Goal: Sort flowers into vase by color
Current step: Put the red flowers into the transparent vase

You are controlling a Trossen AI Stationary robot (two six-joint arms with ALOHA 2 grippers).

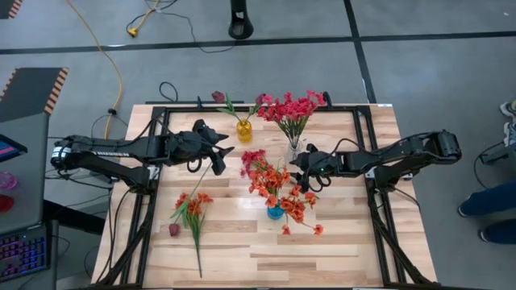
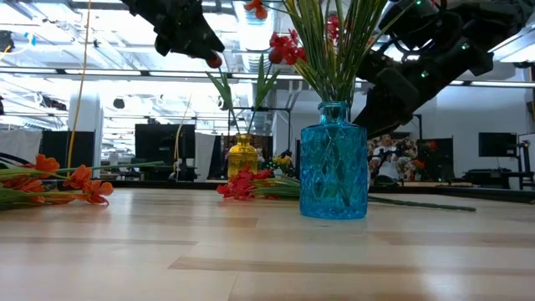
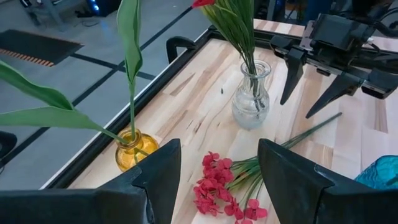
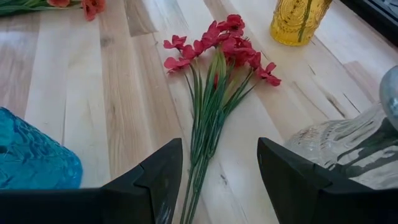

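Observation:
A loose crimson-pink spray [image 1: 253, 158] lies flat on the table between both grippers, its blooms [image 4: 217, 40] toward the yellow vase [image 1: 243, 129] and its stems [image 4: 205, 130] toward my right gripper. The yellow vase holds two maroon buds on leafy stems [image 3: 130, 68]. More crimson-pink sprays stand in the clear vase [image 3: 251, 96], and orange-red sprays stand in the blue vase [image 2: 334, 171]. My left gripper [image 3: 217, 180] is open above the loose spray's blooms [image 3: 217, 186]. My right gripper [image 4: 217, 180] is open, low over its stems, beside the clear vase [image 4: 348, 149].
An orange-red spray [image 1: 192, 206] and a maroon bud [image 1: 173, 229] lie on the table's near left part. The blue vase [image 1: 276, 211] stands just near of the right gripper. A black frame [image 1: 161, 113] runs along the table's edges. Bare wood shows at the near right.

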